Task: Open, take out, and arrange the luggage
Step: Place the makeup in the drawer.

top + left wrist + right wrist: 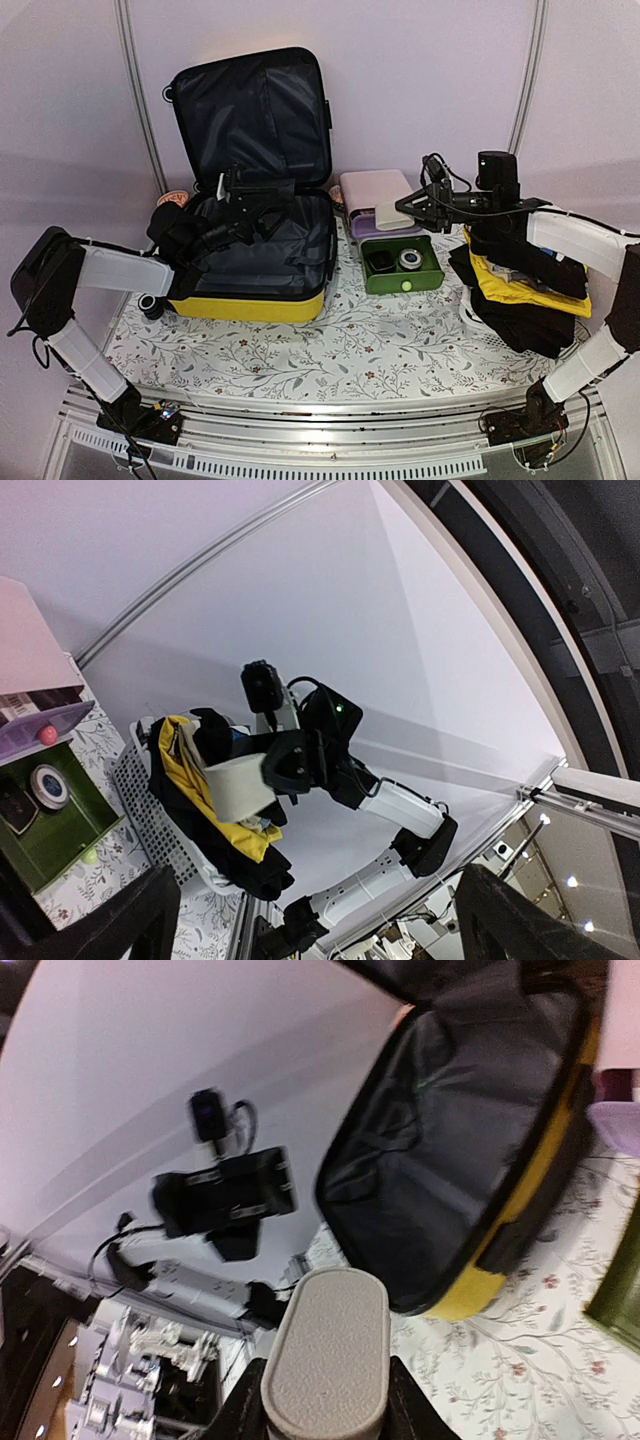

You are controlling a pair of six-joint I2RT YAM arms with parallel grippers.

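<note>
Luggage [245,306] lies open at 10 o'clock on the table [330,360] in the top view. Its lid stands upright against the back wall and its lower shell lies flat, yellow edge toward the arms.

The left pincer [255,208] is held high above that lower shell with its jaws spread wide and nothing between them. Around it only black lining shows, and I cannot tell whether anything is left under the folds.

The right pincer [405,212] is clamped narrowly on a pale oblong case [326,1345]. It holds the case in the air at 1 o'clock, seemingly over the pink drawer box [370,185] and its pulled-out green drawer [400,283], which holds 2 round items. Farther out, at 3 o'clock, a white mesh basket [140,790] carries yellow and black clothes [520,285].

By my reading, step 1, opening, is done. Taking out looks far along, with the pale case likely 1 of the contents awaiting a place. Arranging remains: setting that case down, then checking the shell.
</note>
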